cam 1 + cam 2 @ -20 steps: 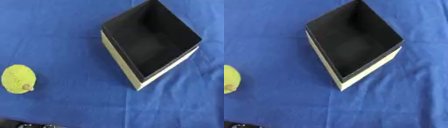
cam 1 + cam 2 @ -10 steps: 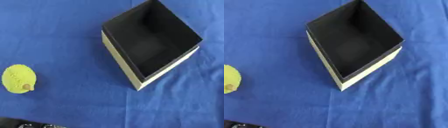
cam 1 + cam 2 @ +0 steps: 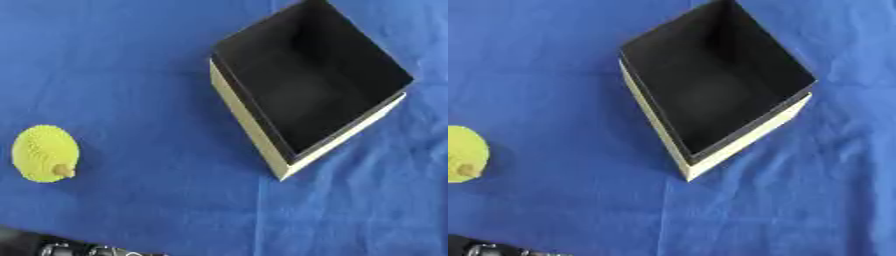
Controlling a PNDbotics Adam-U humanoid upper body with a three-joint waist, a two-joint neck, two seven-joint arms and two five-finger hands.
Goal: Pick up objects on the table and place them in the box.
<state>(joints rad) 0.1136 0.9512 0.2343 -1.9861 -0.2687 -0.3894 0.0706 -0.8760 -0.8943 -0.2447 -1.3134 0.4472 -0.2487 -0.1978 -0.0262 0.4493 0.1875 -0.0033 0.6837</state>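
Well apart, black box (image 3: 306,90) empty, yellow bumpy fruit (image 3: 45,153) on blue cloth (image 3: 131,60); part of a gripper seen at bottom left

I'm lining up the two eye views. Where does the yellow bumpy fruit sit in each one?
Left eye view: the yellow fruit lies whole at the left edge, below mid-height, on the blue cloth, apart from the box.
Right eye view: the fruit sits at the left border, partly cut off.
Shared landmark: the box, open and black inside; its pale near corner points toward the bottom in both views, with the fruit to its left.
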